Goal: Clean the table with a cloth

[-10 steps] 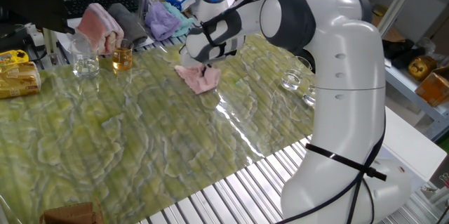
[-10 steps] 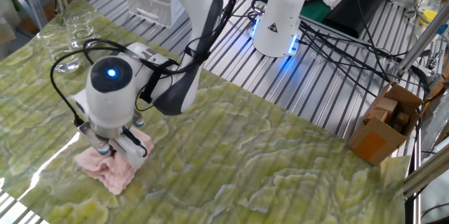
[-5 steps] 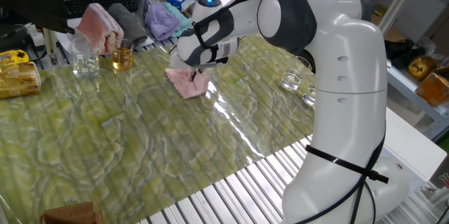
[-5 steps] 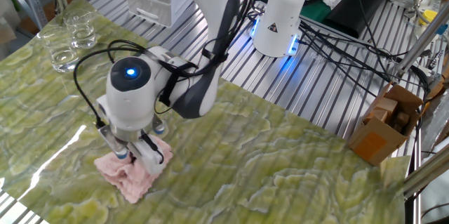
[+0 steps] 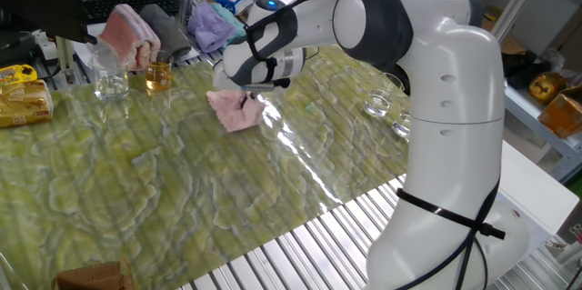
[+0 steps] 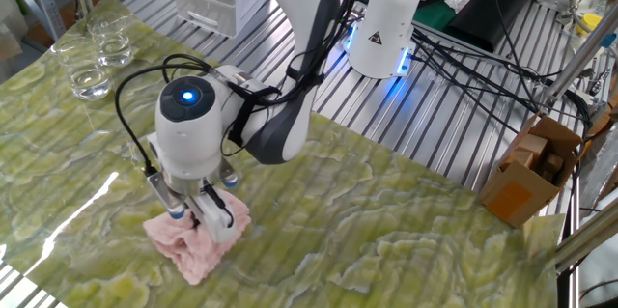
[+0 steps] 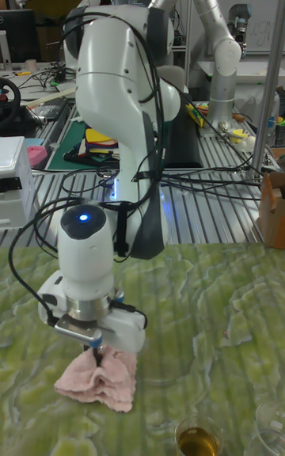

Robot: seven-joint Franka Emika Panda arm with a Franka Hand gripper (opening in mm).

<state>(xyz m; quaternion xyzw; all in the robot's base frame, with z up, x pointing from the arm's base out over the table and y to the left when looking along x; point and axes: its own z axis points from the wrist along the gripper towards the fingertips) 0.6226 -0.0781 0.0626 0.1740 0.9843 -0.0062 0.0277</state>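
The small pale pink cloth (image 5: 234,111) (image 6: 193,246) (image 7: 96,381) lies crumpled on the yellow-green marbled table (image 5: 164,190) (image 6: 386,240) (image 7: 214,321). My gripper (image 5: 247,99) (image 6: 201,223) (image 7: 98,355) points straight down onto the cloth, its fingers shut on a bunched fold and pressing it against the tabletop. The fingertips are mostly buried in the fabric.
A glass of amber liquid (image 5: 158,75) (image 7: 198,434) and a glass (image 5: 110,79) of clear liquid stand near the back edge. Clear glasses (image 5: 378,104) (image 6: 92,57) sit at one side. A folded pink-and-white towel (image 5: 130,35), lavender cloth (image 5: 210,26) and yellow boxes (image 5: 23,96) line the back.
My gripper has dragged the pink cloth across the tabletop, leftward in one fixed view and rightward, toward the camera, in the other. The grip stays the same.
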